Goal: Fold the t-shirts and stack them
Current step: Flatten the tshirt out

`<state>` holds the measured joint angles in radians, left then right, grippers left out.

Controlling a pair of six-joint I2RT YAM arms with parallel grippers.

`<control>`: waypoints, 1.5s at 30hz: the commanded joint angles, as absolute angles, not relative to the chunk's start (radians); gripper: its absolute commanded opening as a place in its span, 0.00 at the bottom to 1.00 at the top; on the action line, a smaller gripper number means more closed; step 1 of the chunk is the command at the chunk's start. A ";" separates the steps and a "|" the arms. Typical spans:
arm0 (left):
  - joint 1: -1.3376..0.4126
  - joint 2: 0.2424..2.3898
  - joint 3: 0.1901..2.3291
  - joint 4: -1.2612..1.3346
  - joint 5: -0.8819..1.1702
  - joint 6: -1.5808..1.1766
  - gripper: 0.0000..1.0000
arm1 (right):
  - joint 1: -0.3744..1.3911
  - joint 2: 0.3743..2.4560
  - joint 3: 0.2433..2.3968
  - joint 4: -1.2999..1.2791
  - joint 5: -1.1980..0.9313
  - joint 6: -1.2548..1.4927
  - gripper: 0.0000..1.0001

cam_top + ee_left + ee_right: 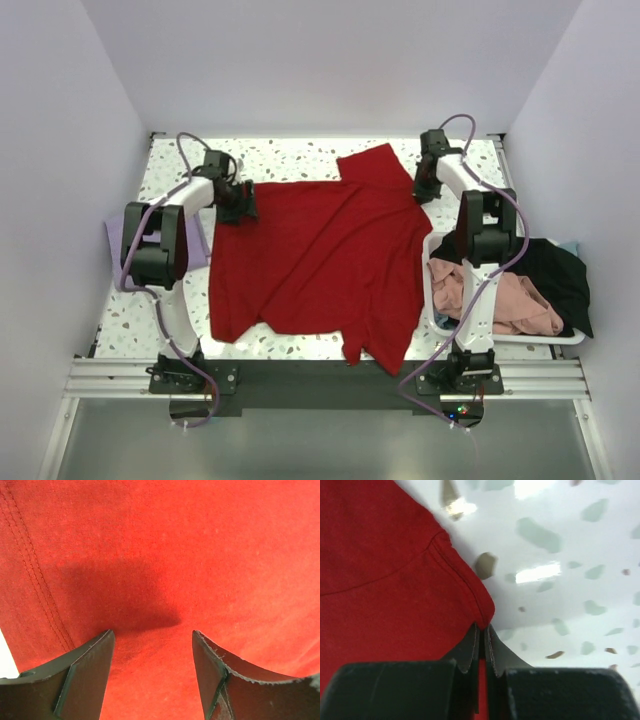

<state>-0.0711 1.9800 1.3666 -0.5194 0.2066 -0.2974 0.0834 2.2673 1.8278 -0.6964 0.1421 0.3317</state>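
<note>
Large bright red cloth t-shirt (320,260) is lying spread across the middle of the speckled white bench (290,155). Right pincer (481,630) is clamping shut on a hemmed corner of it near the far right edge, probably readying a fold. Left pincer (152,635) is hovering over the shirt's far left edge, jaws apart, gripping nothing. Plain pale walls are enclosing the bench.

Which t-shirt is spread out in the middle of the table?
The bright red t-shirt. The salmon-pink t-shirt and the black t-shirt lie bunched in the white basket at the right.
</note>
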 commanded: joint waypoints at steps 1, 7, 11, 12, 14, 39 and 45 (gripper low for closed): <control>-0.109 2.022 1.458 -0.517 0.197 -0.307 0.69 | 0.029 2.287 1.842 -0.767 0.198 0.308 0.00; -0.101 2.020 1.540 -0.525 0.003 -0.290 0.64 | 0.026 2.289 1.848 -0.778 0.184 0.305 0.00; -0.072 2.037 1.560 -0.471 -0.071 -0.310 0.54 | 0.026 2.281 1.833 -0.776 0.178 0.308 0.00; -0.065 2.043 1.572 -0.456 -0.060 -0.324 0.53 | 0.026 2.280 1.829 -0.776 0.176 0.307 0.00; -0.045 2.069 1.591 -0.442 -0.048 -0.328 0.51 | 0.026 2.275 1.822 -0.779 0.176 0.302 0.00; -0.041 2.325 1.850 -0.425 -0.005 -0.305 0.17 | 0.025 2.281 1.804 -0.785 0.152 0.287 0.00; -0.041 2.301 1.853 -0.417 -0.026 -0.298 0.00 | 0.021 2.289 1.807 -0.787 0.146 0.290 0.00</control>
<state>-0.0399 2.3028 1.8160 -0.4500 -0.0128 -0.3176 0.0238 2.2677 1.8336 -0.7292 0.1627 0.3016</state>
